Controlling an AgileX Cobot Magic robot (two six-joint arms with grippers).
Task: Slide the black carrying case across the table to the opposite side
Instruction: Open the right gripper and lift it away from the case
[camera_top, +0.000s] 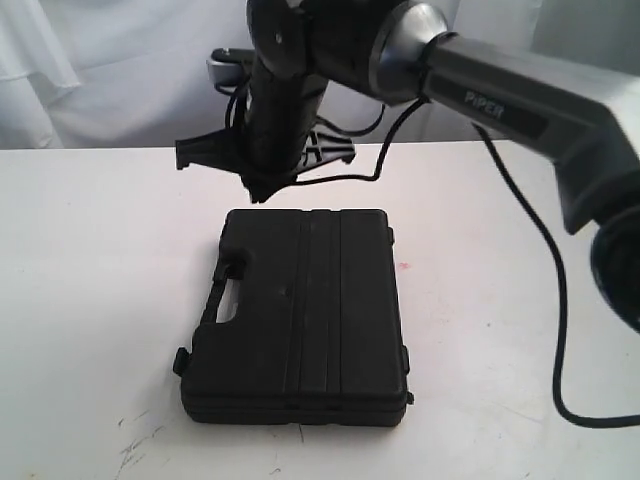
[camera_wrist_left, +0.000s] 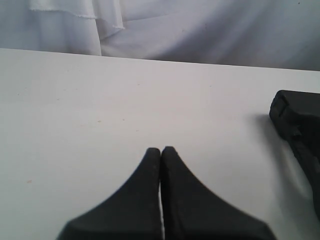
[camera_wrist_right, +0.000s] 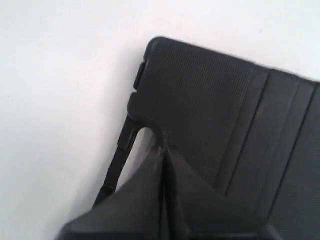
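Note:
The matte black case (camera_top: 300, 310) lies flat in the middle of the white table (camera_top: 90, 250), ribs running front to back and its cut-out handle (camera_top: 228, 290) on the left side. My right arm reaches in from the right, and the right gripper (camera_top: 262, 188) points down at the case's far left corner. In the right wrist view the right gripper (camera_wrist_right: 162, 145) is shut and empty over the case (camera_wrist_right: 210, 100), beside the handle opening; I cannot tell whether it touches. My left gripper (camera_wrist_left: 161, 149) is shut over bare table, with a case corner (camera_wrist_left: 300, 120) off to one side.
A white curtain (camera_top: 100, 70) hangs behind the table's far edge. A black cable (camera_top: 560, 300) loops down from the right arm onto the table at the right. Dark scratch marks (camera_top: 130, 450) show near the front left, and a tiny red speck (camera_top: 405, 266) right of the case.

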